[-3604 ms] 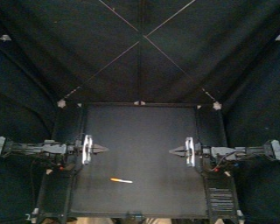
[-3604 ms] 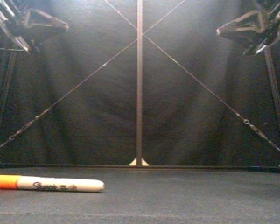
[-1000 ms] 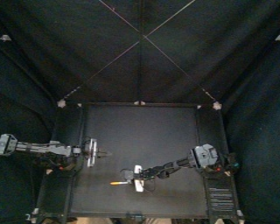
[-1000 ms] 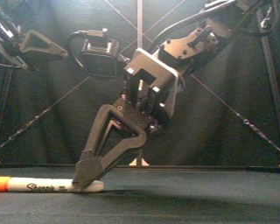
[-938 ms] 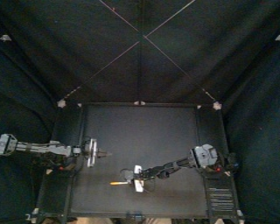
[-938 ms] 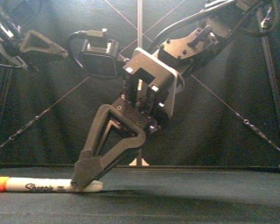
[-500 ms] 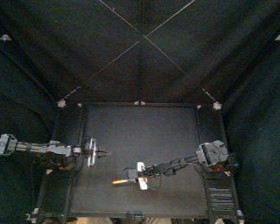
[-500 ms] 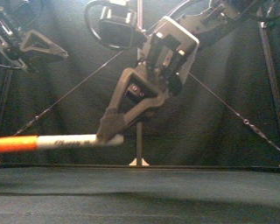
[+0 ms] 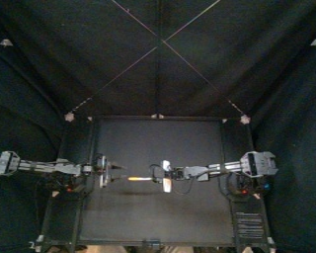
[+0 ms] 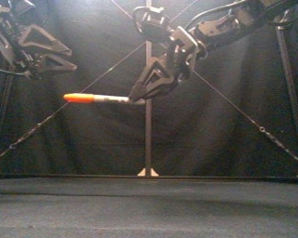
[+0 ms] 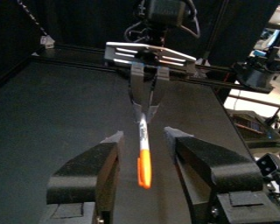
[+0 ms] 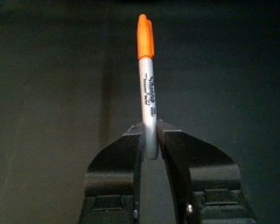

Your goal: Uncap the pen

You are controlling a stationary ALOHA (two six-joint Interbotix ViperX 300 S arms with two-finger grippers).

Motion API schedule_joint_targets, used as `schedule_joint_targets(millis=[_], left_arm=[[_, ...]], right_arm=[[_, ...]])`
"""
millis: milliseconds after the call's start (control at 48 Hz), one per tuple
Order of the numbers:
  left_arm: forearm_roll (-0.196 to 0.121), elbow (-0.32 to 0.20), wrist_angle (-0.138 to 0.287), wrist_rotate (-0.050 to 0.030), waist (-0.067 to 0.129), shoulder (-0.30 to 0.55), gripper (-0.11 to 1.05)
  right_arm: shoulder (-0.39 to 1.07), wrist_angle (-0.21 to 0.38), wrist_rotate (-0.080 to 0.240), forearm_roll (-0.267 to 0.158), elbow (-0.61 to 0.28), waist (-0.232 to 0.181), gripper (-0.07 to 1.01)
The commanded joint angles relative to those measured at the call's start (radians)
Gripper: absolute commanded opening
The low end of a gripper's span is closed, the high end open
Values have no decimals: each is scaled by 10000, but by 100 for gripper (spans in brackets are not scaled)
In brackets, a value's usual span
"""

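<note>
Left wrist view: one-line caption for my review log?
Right tool holds the pen aloft, orange cap pointing toward the open left tool.

The pen (image 12: 147,80) has a bright orange cap (image 12: 143,35) and a white barrel (image 12: 150,98) printed in black.

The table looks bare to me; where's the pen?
Front view: the pen hangs midair left of centre, in the right gripper, cap toward the left gripper.

Small black table (image 9: 134,212) — black curtains (image 9: 68,49) behind and alongside.
</note>
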Motion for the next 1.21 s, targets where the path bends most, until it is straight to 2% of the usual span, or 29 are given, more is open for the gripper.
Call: schedule_joint_targets(millis=[21,229,500,688,896,1042,1208], left_arm=[[-15,-460,-169,0,31,353,84],[-61,-583,-337,-15,230,568,84],[-460,-522,-337,-15,230,583,84],[-552,-522,-337,-15,230,690,83],[-552,-537,-337,0,230,752,80],[-552,-552,-337,0,245,767,73],[-568,-537,-337,0,245,752,54]], right_arm=[[-614,-430,-15,-138,-61,-107,55],[-721,-690,-31,-153,-107,-199,55],[-828,-1150,-77,-153,-61,-337,55],[-844,-1427,-77,-245,-46,-353,55],[-859,-1427,-61,-276,-15,-353,55],[-844,-1427,-61,-276,-31,-353,55],[-874,-1457,-77,-276,-31,-353,55]])
